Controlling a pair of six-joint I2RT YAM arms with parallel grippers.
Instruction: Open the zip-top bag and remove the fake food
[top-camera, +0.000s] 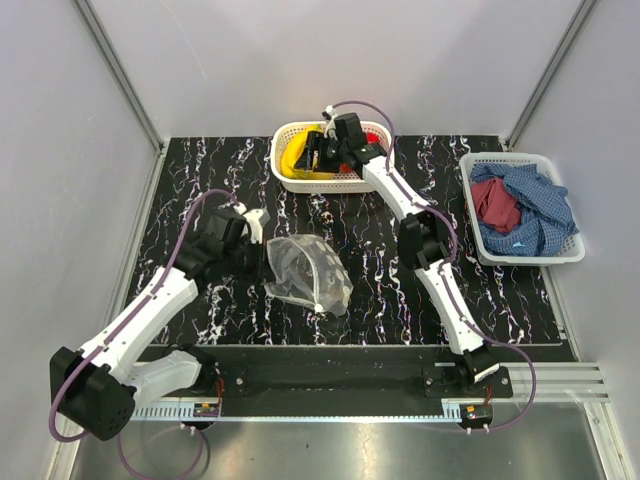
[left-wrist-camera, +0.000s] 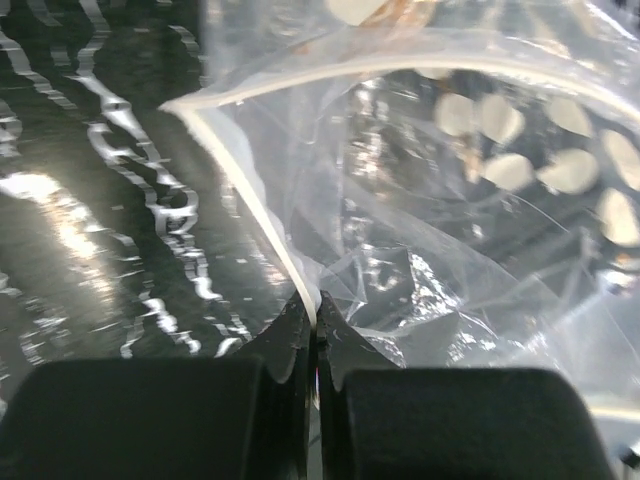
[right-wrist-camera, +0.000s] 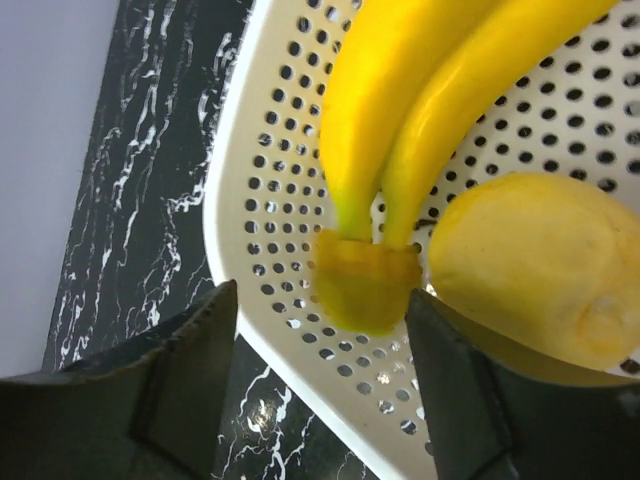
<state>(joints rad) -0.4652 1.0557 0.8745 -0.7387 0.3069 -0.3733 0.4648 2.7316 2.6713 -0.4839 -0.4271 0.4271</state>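
Note:
The clear zip-top bag (top-camera: 308, 272) with white dots lies crumpled in the middle of the black marble table, its mouth gaping. My left gripper (top-camera: 258, 255) is at its left edge. In the left wrist view that gripper (left-wrist-camera: 315, 305) is shut on the bag's (left-wrist-camera: 450, 250) white zip strip. No coloured piece shows inside the bag. My right gripper (top-camera: 322, 152) hangs over the white mesh basket (top-camera: 283, 130) at the back. Its jaws (right-wrist-camera: 320, 300) stand open on either side of the stem of the yellow banana bunch (right-wrist-camera: 400, 130), which lies in the basket (right-wrist-camera: 262, 240) beside a yellow round fruit (right-wrist-camera: 535, 265).
A second white basket (top-camera: 520, 258) at the right edge of the table holds blue and red cloths (top-camera: 525, 205). Grey walls close the table in at the left, back and right. Both arm bases sit on the rail at the near edge.

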